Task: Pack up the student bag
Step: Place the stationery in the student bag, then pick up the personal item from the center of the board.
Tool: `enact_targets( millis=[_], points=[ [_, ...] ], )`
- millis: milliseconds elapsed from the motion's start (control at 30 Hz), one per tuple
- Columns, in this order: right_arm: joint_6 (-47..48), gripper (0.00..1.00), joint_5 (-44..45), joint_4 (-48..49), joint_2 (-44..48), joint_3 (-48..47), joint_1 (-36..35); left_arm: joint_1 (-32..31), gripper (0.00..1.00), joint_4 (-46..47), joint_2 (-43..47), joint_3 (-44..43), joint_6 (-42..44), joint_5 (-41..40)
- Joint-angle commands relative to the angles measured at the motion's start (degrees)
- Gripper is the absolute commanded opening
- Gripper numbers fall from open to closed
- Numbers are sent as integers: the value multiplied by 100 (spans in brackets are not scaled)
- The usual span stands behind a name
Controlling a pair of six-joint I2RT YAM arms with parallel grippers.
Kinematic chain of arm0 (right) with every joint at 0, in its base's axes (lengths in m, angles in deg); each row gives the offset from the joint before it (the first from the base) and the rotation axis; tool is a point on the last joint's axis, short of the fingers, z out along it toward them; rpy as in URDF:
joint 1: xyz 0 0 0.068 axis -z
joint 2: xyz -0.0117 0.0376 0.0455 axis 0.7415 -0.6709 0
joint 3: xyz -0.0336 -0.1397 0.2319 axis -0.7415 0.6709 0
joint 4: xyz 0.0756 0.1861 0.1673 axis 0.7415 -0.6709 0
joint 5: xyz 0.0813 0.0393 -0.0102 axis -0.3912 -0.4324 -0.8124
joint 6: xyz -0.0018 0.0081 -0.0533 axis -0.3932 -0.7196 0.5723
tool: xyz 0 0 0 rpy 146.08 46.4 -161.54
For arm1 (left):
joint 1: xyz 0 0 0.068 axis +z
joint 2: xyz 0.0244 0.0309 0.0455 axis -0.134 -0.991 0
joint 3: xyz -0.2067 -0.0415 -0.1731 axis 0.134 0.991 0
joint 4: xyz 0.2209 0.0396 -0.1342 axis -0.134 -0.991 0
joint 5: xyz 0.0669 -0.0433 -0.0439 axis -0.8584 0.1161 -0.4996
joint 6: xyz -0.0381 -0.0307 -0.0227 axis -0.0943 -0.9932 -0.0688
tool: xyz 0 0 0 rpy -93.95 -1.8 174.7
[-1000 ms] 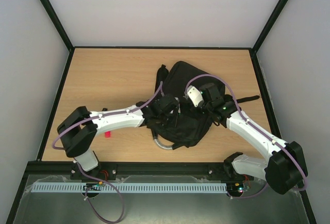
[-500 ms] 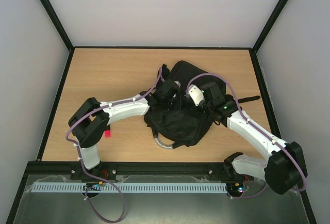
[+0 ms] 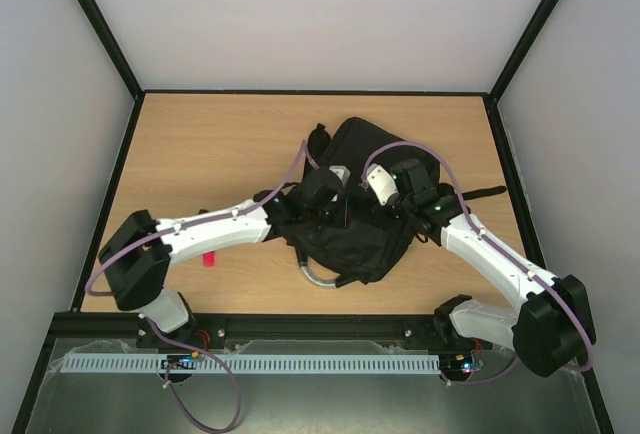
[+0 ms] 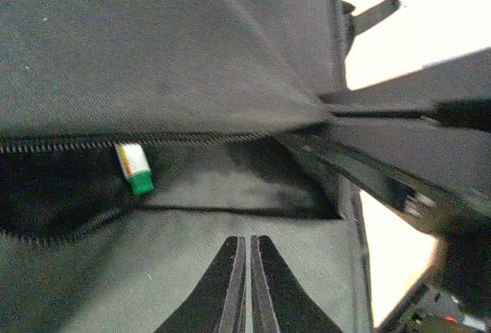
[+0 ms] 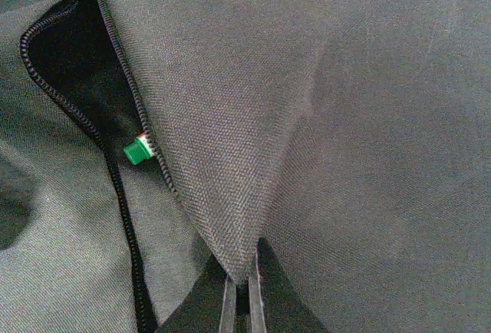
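The left gripper (image 4: 247, 242), fingers pressed together on nothing, is hovering over the bag (image 4: 192, 41), which is lying centred on the table (image 3: 200, 144). The zip opening (image 4: 54, 183) is gaping at the gripper's ten o'clock, running nine-to-three. Farther on, the right gripper (image 5: 243, 272) is pinching bag cloth upward.

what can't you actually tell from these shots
Bag contents: both wrist views show only a dark zip opening with a green-tipped thing in it.
Green-tipped thing: right wrist view, its body hidden under the bag cloth.
Red thing: top view, too small to identify.
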State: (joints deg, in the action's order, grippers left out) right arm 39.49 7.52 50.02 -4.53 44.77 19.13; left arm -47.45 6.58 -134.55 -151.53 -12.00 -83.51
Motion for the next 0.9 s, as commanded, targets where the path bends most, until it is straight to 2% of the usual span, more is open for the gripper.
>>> enact_targets(
  millis=[0,333,500,567,600,667,700,800,867],
  points=[
    [46,1,-220,-89,98,-9,17,-205,6,-689,589,220,140,-528],
    [38,1,-282,-116,153,-20,17,-134,5,-2312,1774,863,-298,-2543],
    [46,1,-308,-125,157,-25,17,568,5,-2963,2322,1332,-786,-2727],
    [46,1,-311,-125,166,-26,17,942,8,-3112,2529,1600,-934,-2624],
    [49,1,-313,-125,166,-25,19,1122,15,-3169,2630,1731,-1003,-2554],
    [55,1,-317,-125,175,-25,21,1492,41,-3234,2803,1972,-1066,-2427],
    [55,1,-317,-125,175,-25,17,1642,48,-3273,2862,2068,-1079,-2373],
    [71,1,-327,-133,167,-25,17,1944,66,-3421,2945,2230,-1074,-2278],
    [73,1,-317,-133,162,-25,17,1973,74,-3507,2970,2353,-1131,-2296]
  ],
)
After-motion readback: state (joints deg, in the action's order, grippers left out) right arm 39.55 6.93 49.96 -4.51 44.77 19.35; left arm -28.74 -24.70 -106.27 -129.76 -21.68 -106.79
